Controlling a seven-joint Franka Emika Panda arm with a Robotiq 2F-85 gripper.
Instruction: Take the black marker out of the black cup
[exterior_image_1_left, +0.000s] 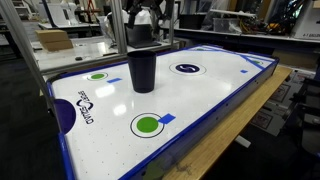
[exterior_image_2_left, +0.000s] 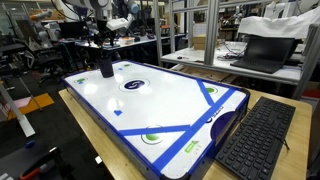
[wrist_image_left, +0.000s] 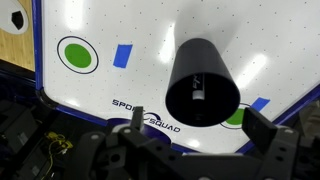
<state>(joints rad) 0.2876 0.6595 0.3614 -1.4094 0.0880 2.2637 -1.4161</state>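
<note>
White and shiny with a blue edge, the worktop (exterior_image_1_left: 205, 100) is a big game table, and it fills most of both exterior views (exterior_image_2_left: 175, 100). A black keyboard (exterior_image_2_left: 255, 140) lies beside it on a wooden bench. On the white top are green circles (exterior_image_1_left: 147, 124) and small blue marks (wrist_image_left: 122, 56). The black cup (exterior_image_1_left: 143, 68) stands up straight near one end of the worktop, well in from the blue edge, and it looks small and far off in an exterior view (exterior_image_2_left: 105, 67). The tool (exterior_image_1_left: 145, 17) hangs right above the cup and does not touch it. In the wrist view the tool (wrist_image_left: 195, 118) has its two fingers (wrist_image_left: 258, 122) spread wide apart, with nothing between them, and the cup's round mouth (wrist_image_left: 203, 85) sits just past them. The black marker (wrist_image_left: 200, 90) is down inside the cup. Only a small pale glint of it shows in the dark.
</note>
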